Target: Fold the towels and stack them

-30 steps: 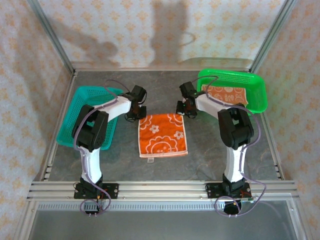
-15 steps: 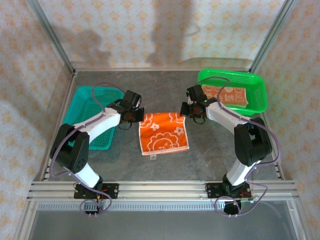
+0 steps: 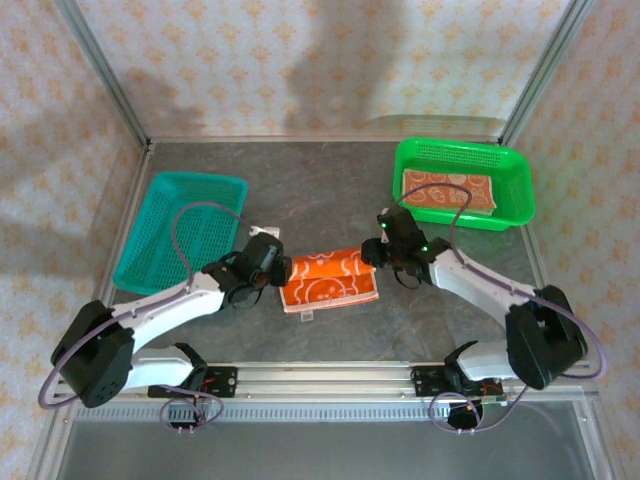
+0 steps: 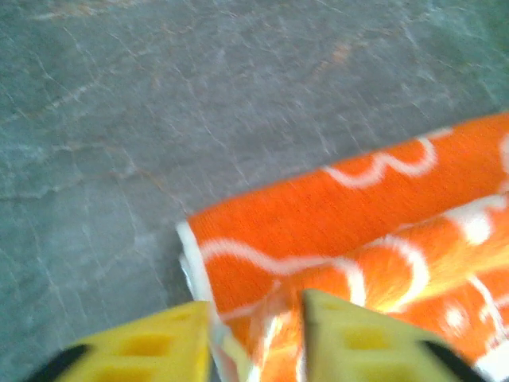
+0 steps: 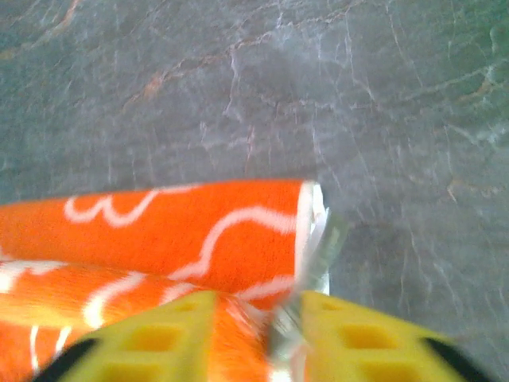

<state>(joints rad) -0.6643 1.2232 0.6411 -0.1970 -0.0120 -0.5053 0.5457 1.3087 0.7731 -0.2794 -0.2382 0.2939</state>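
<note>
My left tool (image 4: 256, 309) stands partly open, with a corner of the orange towel (image 4: 374, 211) between its fingers. My right tool (image 5: 259, 306) is parted too, astride the opposite corner. The folded edge lies just ahead of both, on the table (image 4: 119, 119).

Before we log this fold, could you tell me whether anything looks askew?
Slightly: the orange towel lies tilted on the table, and its white hem bunches out at the right gripper's corner.
</note>
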